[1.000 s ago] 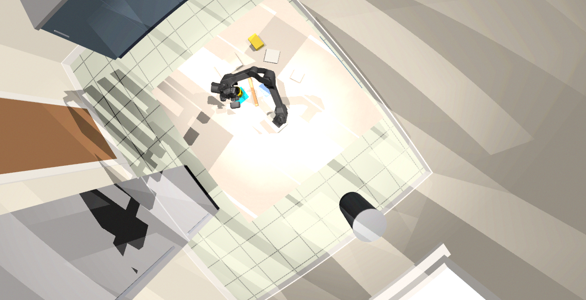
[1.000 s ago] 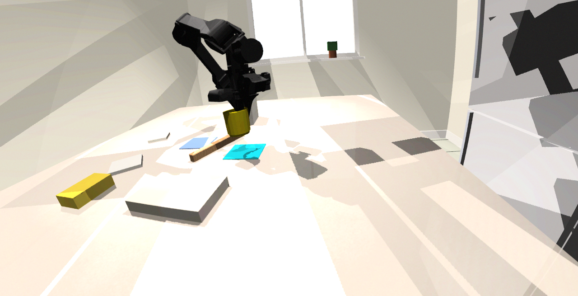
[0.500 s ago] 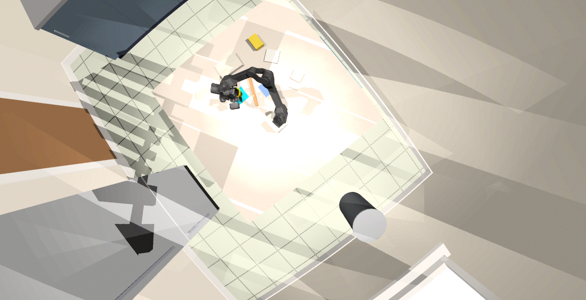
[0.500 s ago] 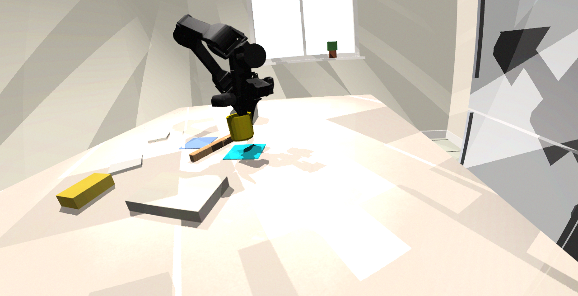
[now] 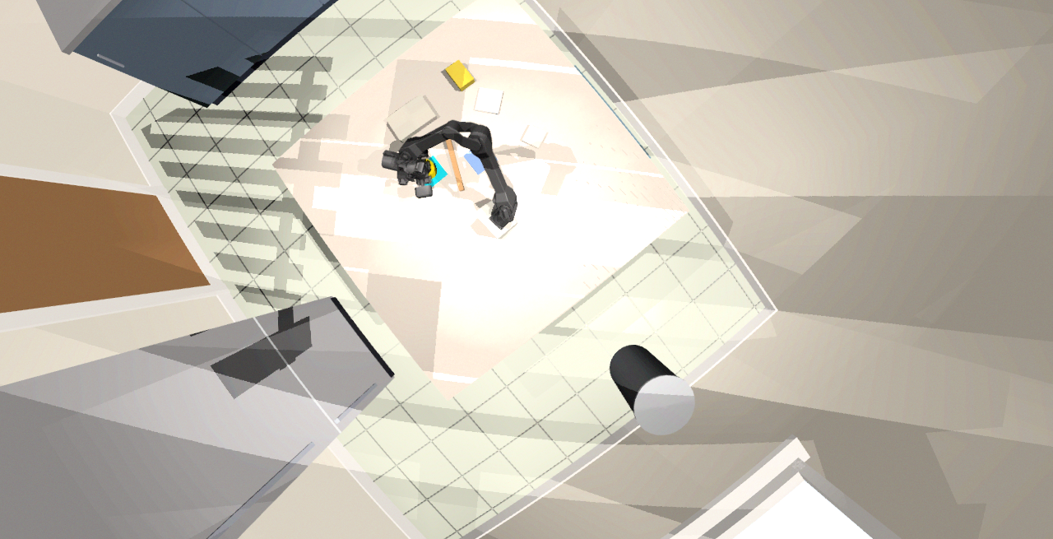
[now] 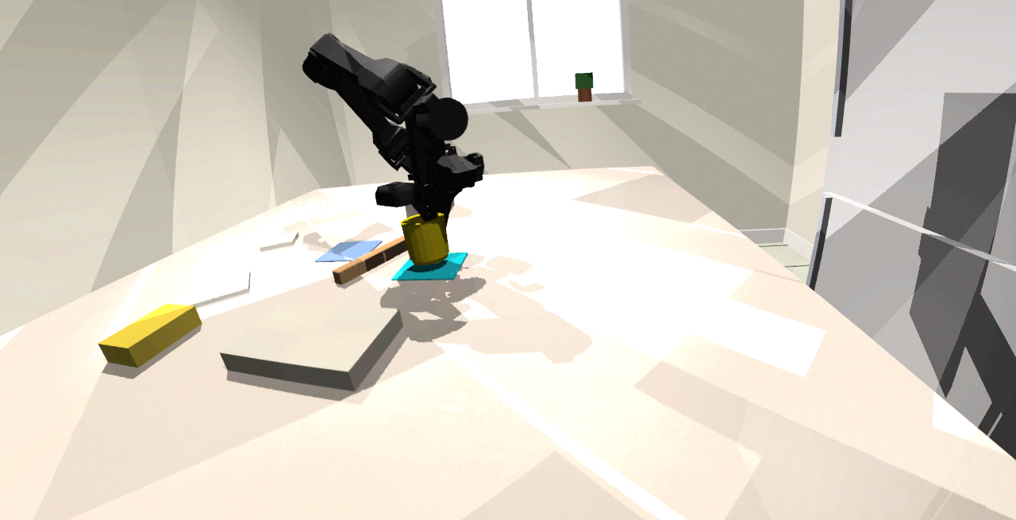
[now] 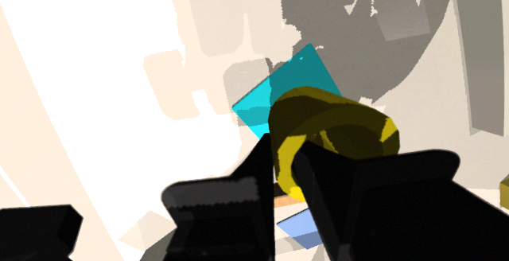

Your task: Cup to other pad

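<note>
My gripper is shut on the rim of the yellow cup. The cup hangs nearly upright, low over the cyan pad. I cannot tell whether its base touches the pad. The cup's inside is dark and no marbles show. The light blue pad lies flat on the far side of a wooden bar that separates the two pads.
A grey slab and a yellow block lie on the table in front of the pads. Two thin white tiles lie near the arm. A small plant stands on the window sill.
</note>
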{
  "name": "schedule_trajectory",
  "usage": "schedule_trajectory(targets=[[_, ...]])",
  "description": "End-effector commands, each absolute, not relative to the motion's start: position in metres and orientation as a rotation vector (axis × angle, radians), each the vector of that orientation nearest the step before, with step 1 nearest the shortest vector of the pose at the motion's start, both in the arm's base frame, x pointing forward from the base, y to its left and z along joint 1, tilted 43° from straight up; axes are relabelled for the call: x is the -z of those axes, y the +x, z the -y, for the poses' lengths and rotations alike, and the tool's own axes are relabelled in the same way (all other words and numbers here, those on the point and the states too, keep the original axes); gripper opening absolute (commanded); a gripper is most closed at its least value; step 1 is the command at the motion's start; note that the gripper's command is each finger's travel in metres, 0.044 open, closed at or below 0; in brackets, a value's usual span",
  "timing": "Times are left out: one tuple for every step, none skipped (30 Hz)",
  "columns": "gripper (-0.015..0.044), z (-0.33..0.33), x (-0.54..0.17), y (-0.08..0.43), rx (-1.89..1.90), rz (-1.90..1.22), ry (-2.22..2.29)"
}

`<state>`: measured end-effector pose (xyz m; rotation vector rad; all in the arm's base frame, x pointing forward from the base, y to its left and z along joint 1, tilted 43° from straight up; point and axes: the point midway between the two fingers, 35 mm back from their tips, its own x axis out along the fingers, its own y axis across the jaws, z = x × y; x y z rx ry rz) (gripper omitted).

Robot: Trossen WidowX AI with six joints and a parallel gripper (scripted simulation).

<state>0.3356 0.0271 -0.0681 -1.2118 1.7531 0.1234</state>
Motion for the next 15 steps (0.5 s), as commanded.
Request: schedule_trajectory(targets=[[0.0, -0.0222, 0.0747, 0.3331, -0.126, -1.764, -1.22], [0.0, -0.0222, 0.0747, 0.3331, -0.126, -1.764, -1.22], [0.0, -0.0222, 0.0747, 0.3331, -0.126, -1.764, -1.22], [0.0, -0.0222, 0.0747, 0.3331, -0.126, -1.764, -1.22], [0.0, -0.0222, 0.0747, 0.3331, -0.126, -1.764, -1.22], [0.0, -0.0222, 0.0747, 0.3331, -0.126, -1.764, -1.22], [0.0, -0.0238, 0.0719, 0.3341, -0.124, -1.759, -1.212], [0.0, -0.0238, 0.0719, 0.3341, -0.124, -1.759, -1.212], [0.0, -0.0238, 0.0719, 0.3341, -0.124, -1.759, -1.212], [0.0, -0.0238, 0.0719, 0.3341, -0.124, -1.759, -1.212], [0.0, -0.0238, 0.0719, 0.3341, -0.124, -1.759, -1.212], [0.0, -0.0238, 0.0719, 0.3341, -0.124, -1.759, -1.212], [0.0, -0.0238, 0.0719, 0.3341, -0.124, -1.759, -1.212], [0.0, -0.0238, 0.0719, 0.3341, -0.124, -1.759, -1.212], [0.0, -0.0238, 0.0719, 0.3341, -0.124, -1.759, -1.212]])
